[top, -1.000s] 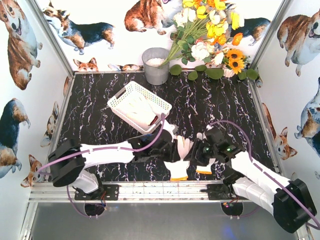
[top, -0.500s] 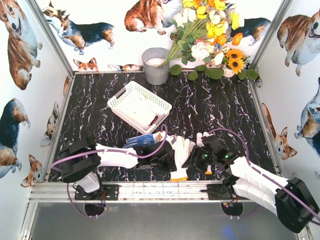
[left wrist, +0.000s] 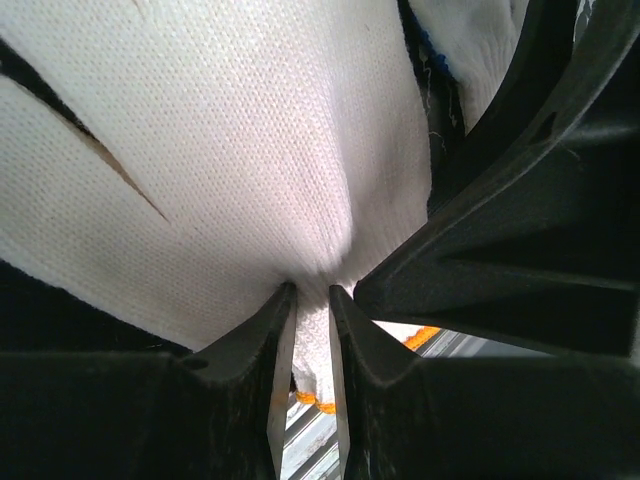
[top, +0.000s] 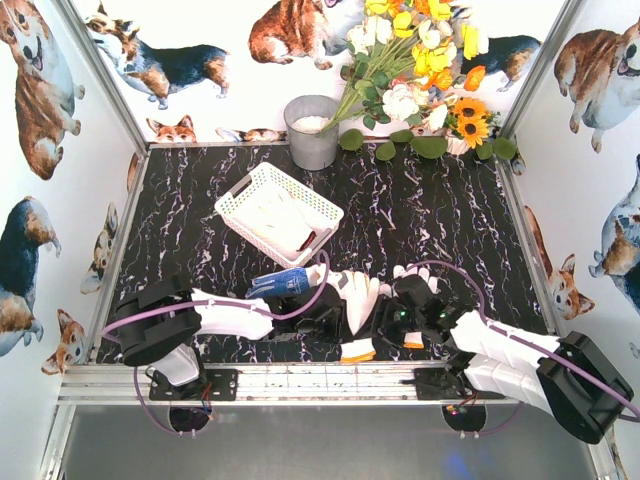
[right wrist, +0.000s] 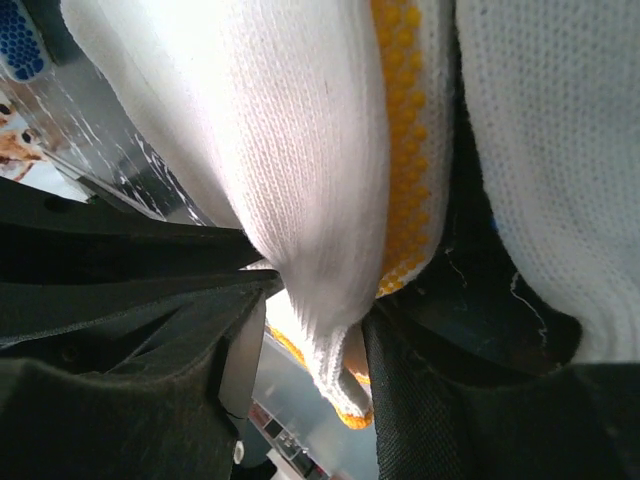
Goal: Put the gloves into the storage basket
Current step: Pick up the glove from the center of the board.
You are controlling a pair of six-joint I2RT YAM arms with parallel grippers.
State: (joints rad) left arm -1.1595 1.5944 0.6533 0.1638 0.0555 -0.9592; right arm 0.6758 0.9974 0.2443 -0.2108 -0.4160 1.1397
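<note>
1. Top view: the white lattice storage basket sat at an angle on the black marbled table. At least one pale glove with red trim lay inside it.
2. Same view: just off the basket's near corner, a blue-dotted glove lay beside the left arm. Further to the right of that corner lay a white glove with an orange cuff, and a second glove beside it.
3. Same view: the left gripper and right gripper were both low at the white glove, on the near side of the basket. I could not see their jaws from above.
4. Same view: beyond the basket stood a grey bucket, with flowers to its right.
5. Left wrist view: the left gripper had its jaws almost together, pinching a pleat of the white glove. An orange cuff edge showed below the pinch.
6. Right wrist view: the right gripper had one finger on each side of a glove fold. Both fingers were still closing on it, not yet clamping it.
7. Same view: I could not tell which glove that fold belonged to. A yellow-dotted layer lay against the fold, and more white knit lay beside that.
</note>
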